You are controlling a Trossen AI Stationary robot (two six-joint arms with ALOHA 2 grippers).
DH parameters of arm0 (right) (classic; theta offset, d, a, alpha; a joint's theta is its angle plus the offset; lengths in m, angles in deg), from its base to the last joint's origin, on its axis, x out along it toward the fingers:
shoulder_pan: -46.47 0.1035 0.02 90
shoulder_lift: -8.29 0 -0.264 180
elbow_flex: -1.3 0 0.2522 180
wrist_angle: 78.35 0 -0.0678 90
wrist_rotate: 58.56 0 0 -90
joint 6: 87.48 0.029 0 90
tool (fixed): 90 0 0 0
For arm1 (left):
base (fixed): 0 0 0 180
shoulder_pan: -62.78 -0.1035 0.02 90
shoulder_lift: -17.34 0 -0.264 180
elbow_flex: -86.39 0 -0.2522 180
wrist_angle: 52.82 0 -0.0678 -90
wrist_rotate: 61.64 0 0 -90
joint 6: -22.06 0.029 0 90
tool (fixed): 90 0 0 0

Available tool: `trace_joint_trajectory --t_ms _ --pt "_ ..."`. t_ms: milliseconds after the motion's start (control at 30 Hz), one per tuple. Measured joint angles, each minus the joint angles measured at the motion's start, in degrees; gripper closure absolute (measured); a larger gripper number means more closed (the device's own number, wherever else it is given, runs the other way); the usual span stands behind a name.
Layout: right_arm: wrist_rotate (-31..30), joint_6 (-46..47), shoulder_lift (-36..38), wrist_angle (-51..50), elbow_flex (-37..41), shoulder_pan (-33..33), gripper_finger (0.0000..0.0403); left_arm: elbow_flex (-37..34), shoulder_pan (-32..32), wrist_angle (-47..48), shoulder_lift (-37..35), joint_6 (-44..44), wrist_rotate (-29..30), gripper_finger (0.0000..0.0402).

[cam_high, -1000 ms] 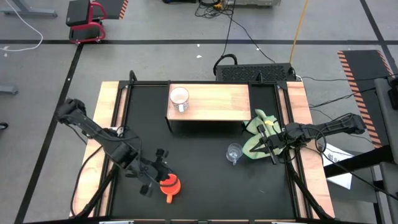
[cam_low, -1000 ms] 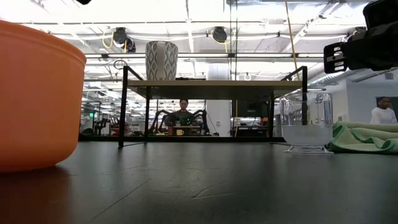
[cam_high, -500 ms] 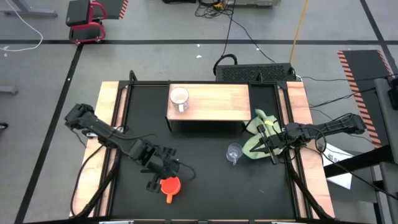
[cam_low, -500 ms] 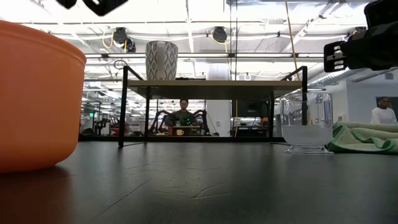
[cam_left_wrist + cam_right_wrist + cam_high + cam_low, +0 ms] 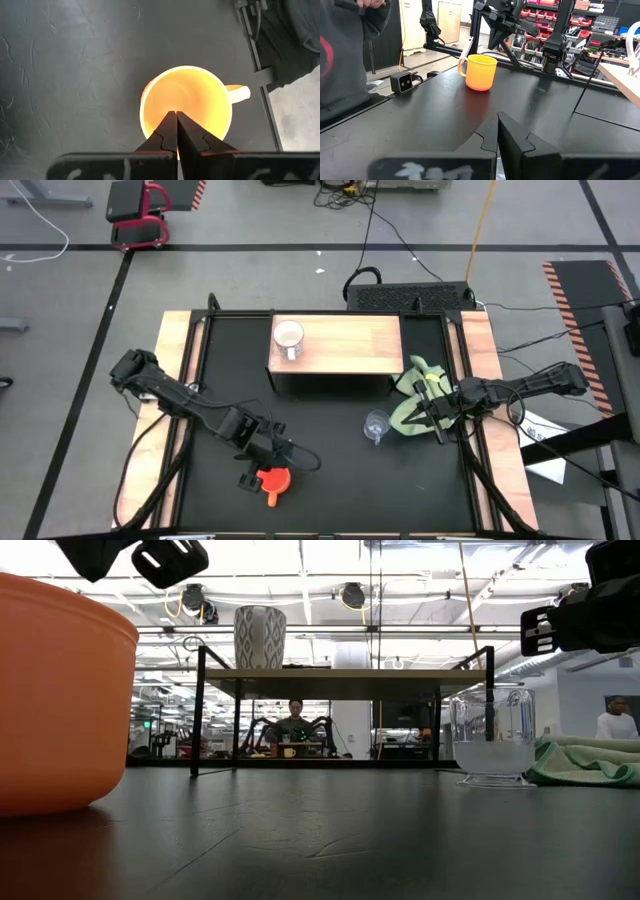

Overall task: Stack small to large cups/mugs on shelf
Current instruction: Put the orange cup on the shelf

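On the black table [image 5: 320, 470], the wooden shelf [image 5: 345, 345] at the far side carries the white mug [image 5: 288, 337], empty. The orange mug [image 5: 272, 481], empty, stands near-left under the left gripper [image 5: 277, 457], fingers pressed together. The clear glass cup [image 5: 376, 426] sits beside the cloth [image 5: 412, 402] and the right gripper [image 5: 427, 412], also closed.

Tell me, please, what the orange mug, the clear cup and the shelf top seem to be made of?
Orange mug: probably glazed ceramic or plastic; smooth, opaque, evenly bright.
Clear cup: glass or clear plastic; the room shows through its wall.
Shelf: light wood or wood laminate; grain lines run along the pale board.
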Motion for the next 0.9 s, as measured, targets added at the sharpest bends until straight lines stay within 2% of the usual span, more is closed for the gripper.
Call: trace_joint_trajectory --t_ms 333,633,900 --pt "0.0 0.0 0.0 -0.2 0.0 0.0 0.0403 -0.07 0.25 -0.06 0.67 0.64 1.18 0.0393" --pt "0.0 0.0 -0.01 -0.22 0.0 0.0 0.0403 -0.07 0.0 -0.76 0.66 -2.17 0.51 0.0362" --pt "0.0 0.0 -0.01 -0.22 0.0 0.0 0.0403 -0.08 -0.07 -1.37 0.66 -2.64 0.46 0.0314"
